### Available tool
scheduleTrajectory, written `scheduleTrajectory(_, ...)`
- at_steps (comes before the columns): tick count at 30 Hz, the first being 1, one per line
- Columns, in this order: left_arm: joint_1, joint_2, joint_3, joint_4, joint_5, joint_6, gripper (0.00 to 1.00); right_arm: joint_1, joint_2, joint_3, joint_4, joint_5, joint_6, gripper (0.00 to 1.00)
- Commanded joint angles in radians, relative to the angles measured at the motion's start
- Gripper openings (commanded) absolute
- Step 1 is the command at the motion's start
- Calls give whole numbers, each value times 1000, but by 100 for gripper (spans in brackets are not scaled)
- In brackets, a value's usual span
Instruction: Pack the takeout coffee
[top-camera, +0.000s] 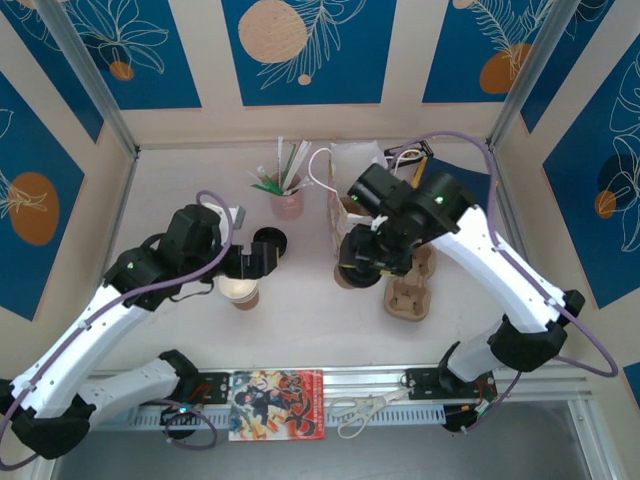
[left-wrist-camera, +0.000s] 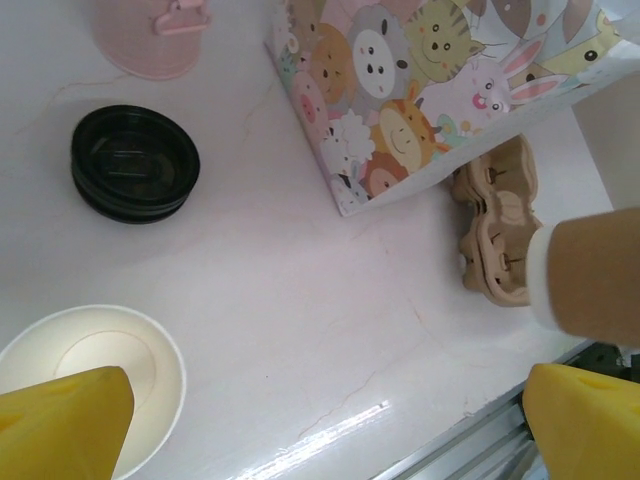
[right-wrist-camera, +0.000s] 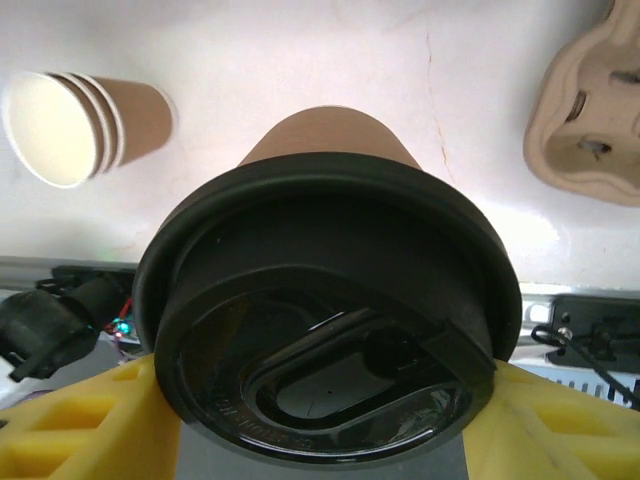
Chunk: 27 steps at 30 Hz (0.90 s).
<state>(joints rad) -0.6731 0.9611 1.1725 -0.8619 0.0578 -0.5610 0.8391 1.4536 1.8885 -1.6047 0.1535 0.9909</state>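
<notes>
The takeout coffee is a kraft-brown paper cup capped with a black lid, and my right gripper is shut on it, one yellow finger on each side of the lid. From above, that cup hangs in the right gripper just in front of the cartoon-print bag. My left gripper is open with bare table between its fingers. A stack of open paper cups sits by its left finger. The held cup's brown side shows at the right.
A spare black lid lies by the pink cup of straws. A pulp cup carrier sits right of the held cup. The table's metal front rail holds scissors and a printed booklet.
</notes>
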Motion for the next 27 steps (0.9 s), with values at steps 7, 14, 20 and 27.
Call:
scheduleTrajectory(7, 5, 96, 21, 118, 129, -43, 100, -153, -29, 177, -165, -33, -152, 65)
scheduleTrajectory(14, -2, 140, 23, 161, 143, -63, 100, -289, -1, 293, -168, -121, -245, 65)
scheduleTrajectory(20, -8, 165, 23, 183, 152, -73, 100, -386, 53, 379, -163, -164, -302, 65)
scheduleTrajectory(27, -13, 177, 15, 203, 163, -82, 100, -444, 173, 491, -156, -173, -350, 65)
